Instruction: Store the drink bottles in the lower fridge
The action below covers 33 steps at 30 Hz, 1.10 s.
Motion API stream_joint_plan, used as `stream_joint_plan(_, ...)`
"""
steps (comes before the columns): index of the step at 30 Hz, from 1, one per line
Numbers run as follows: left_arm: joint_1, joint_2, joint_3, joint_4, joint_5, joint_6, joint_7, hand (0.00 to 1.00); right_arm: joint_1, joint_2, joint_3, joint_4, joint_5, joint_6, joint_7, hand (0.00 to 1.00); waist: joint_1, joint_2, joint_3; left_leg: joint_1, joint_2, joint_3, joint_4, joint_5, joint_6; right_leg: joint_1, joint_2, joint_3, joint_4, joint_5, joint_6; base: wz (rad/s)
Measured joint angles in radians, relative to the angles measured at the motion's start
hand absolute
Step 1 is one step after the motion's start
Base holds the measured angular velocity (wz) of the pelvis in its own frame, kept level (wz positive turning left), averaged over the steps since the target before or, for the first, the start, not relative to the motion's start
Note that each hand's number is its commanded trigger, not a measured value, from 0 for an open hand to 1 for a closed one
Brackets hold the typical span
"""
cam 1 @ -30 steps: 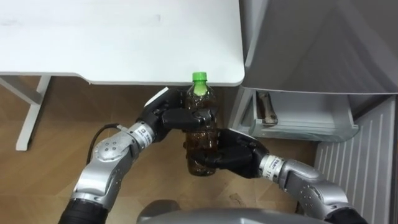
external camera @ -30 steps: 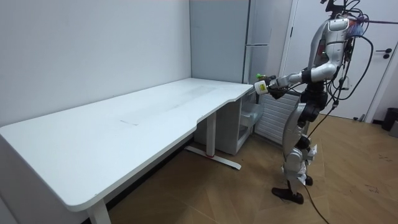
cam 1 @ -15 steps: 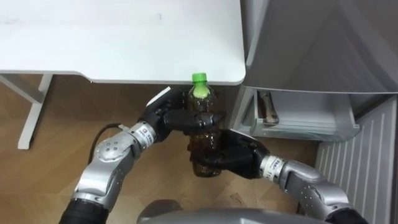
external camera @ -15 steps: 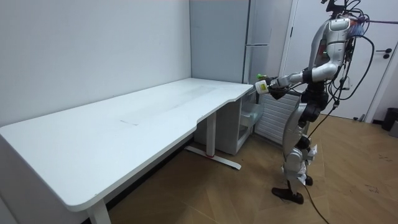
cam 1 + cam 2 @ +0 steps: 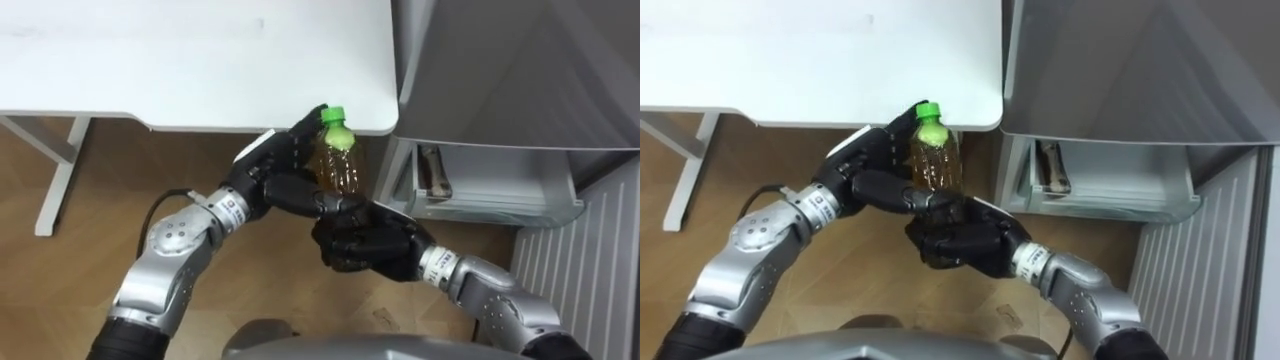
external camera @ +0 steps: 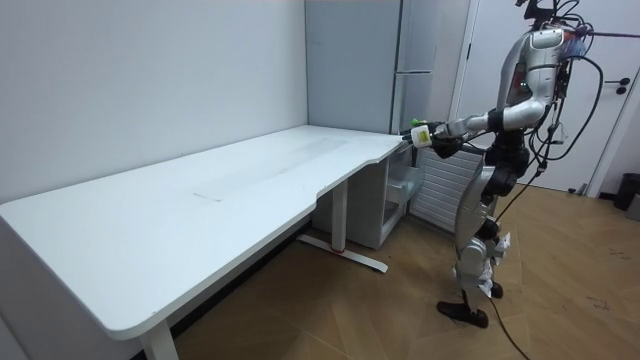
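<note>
So the bottle [image 5: 340, 165], green cap and amber drink inside, is up in the air between both hands, not in the fridge yet. The left robot hand [image 5: 272, 182] has its fingers straightened out beside the upper half, and the right robot hand [image 5: 365, 245] is wrapped round the bottom from underneath. The bottle is tilted, cap leaning toward the counter [image 5: 200, 60] edge, just in front of the counter's rounded corner and a bit left of the open lower fridge [image 5: 495, 185]. Honestly the sketchy part looks like the handover. If one hand lets go while the bottle is leaning like that, smooth plastic could twist or slide right out of the other hand and land on the wood floor [image 5: 70, 210]. It's also close to the counter corner, so a swing toward the fridge could clip the cap on the edge. The lower shelf already has something brownish in it, can't tell what, so it could get bumped too. The counter itself is a plain white top. In the room view the robot stands at the counter's far end, next to the tall grey fridge, with pale walls around.
</note>
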Motion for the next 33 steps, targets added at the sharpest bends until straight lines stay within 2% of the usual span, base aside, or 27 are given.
stream_joint_plan(3, 0.000, 0.008, 0.010, -0.053, 0.002, 0.000, 0.005, 0.00, -0.002, 0.005, -0.020, 0.000, 0.030, -0.010, 0.024, 1.00, 0.000, -0.004, 0.0026, -0.004, 0.000, -0.001, 0.000, 0.000, 0.000, -0.002, 0.000, -0.001, -0.001, 0.000, 0.000, 0.00)
stream_joint_plan(7, 0.000, 0.006, 0.063, -0.161, 0.008, -0.001, 0.024, 0.00, 0.006, 0.000, -0.035, 0.003, 0.028, -0.004, 0.035, 1.00, -0.002, -0.004, 0.0029, -0.010, -0.001, -0.007, 0.001, -0.001, 0.000, -0.009, 0.000, 0.001, -0.001, 0.000, 0.000, 0.00)
stream_joint_plan(10, 0.000, -0.007, 0.093, -0.234, -0.004, -0.041, 0.043, 0.00, 0.019, -0.008, -0.034, 0.009, 0.027, 0.017, 0.035, 1.00, 0.000, 0.004, 0.0028, -0.015, -0.002, -0.005, 0.000, -0.001, 0.000, -0.014, 0.001, 0.013, -0.001, 0.000, 0.000, -0.01)
stream_joint_plan(11, -0.001, -0.021, 0.105, -0.245, -0.010, -0.059, 0.054, 0.00, 0.026, -0.010, -0.035, 0.012, 0.026, 0.026, 0.035, 1.00, 0.002, 0.009, 0.0033, -0.011, -0.002, -0.003, -0.001, -0.001, 0.000, -0.013, 0.001, 0.017, -0.001, 0.000, 0.000, -0.04)
stream_joint_plan(15, -0.032, -0.028, 0.113, -0.250, -0.011, -0.065, 0.102, 0.00, 0.045, -0.007, -0.034, 0.013, 0.021, 0.037, 0.034, 1.00, 0.001, 0.024, 0.0086, 0.023, -0.002, -0.003, -0.014, 0.000, -0.001, 0.014, 0.001, 0.014, -0.004, 0.000, 0.000, -0.01)
stream_joint_plan(20, -0.069, -0.029, 0.156, -0.257, -0.013, -0.091, 0.136, 0.00, 0.049, -0.013, -0.035, 0.012, 0.022, 0.037, 0.035, 1.00, 0.027, 0.032, 0.0071, 0.031, 0.002, 0.007, -0.018, 0.000, -0.002, 0.016, 0.003, 0.020, -0.004, 0.000, 0.000, -0.07)
stream_joint_plan(23, -0.071, -0.031, 0.187, -0.261, -0.012, -0.106, 0.151, 0.00, 0.048, -0.012, -0.040, 0.009, 0.022, 0.037, 0.035, 1.00, 0.048, 0.036, 0.0041, 0.033, 0.001, 0.008, -0.018, 0.000, -0.002, 0.017, 0.002, 0.020, -0.004, 0.000, 0.000, 0.00)
stream_joint_plan(27, -0.070, -0.031, 0.228, -0.287, -0.014, -0.109, 0.194, 0.00, 0.049, -0.011, -0.040, 0.010, 0.021, 0.036, 0.035, 1.00, 0.069, 0.036, 0.0038, 0.038, 0.001, 0.008, -0.021, 0.000, -0.002, 0.020, 0.001, 0.020, -0.004, 0.000, 0.000, 0.00)
stream_joint_plan(33, -0.070, -0.032, 0.309, -0.301, -0.013, -0.145, 0.318, 0.00, 0.082, -0.009, -0.049, 0.007, 0.007, 0.036, 0.033, 1.00, 0.088, 0.025, -0.0008, 0.069, 0.001, 0.008, -0.043, 0.002, -0.005, 0.037, 0.002, 0.012, -0.004, 0.000, 0.000, 0.00)
